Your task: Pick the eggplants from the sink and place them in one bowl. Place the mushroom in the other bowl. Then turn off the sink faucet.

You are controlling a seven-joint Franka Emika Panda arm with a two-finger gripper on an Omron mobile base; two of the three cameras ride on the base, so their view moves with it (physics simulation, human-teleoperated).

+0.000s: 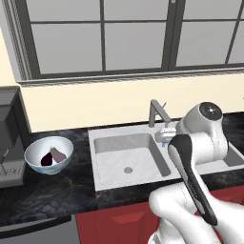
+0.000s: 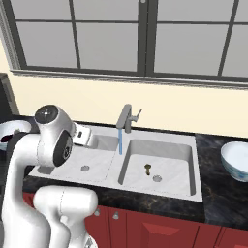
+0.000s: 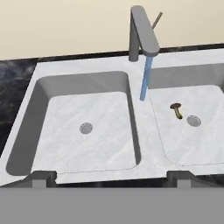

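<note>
The gripper (image 3: 112, 177) hangs released above the sink (image 3: 144, 144); the mushroom (image 3: 176, 109) lies by the right drain (image 3: 194, 120). Being tiny, it could slip from wide jaws.

The bench (image 1: 57, 190) is black, veined stone over red cabinet fronts. Set into it is the pale double-basin sink (image 3: 87, 131), with the faucet (image 3: 141, 33) standing at its back rim between the basins, near the wall. A white bowl (image 1: 48, 155) sits on the bench left of the sink, holding both eggplants (image 1: 52, 156). A second bowl (image 2: 236, 161) sits on the bench right of the sink. A dark appliance (image 1: 9, 138) stands at the far left, just beside the first bowl.
</note>
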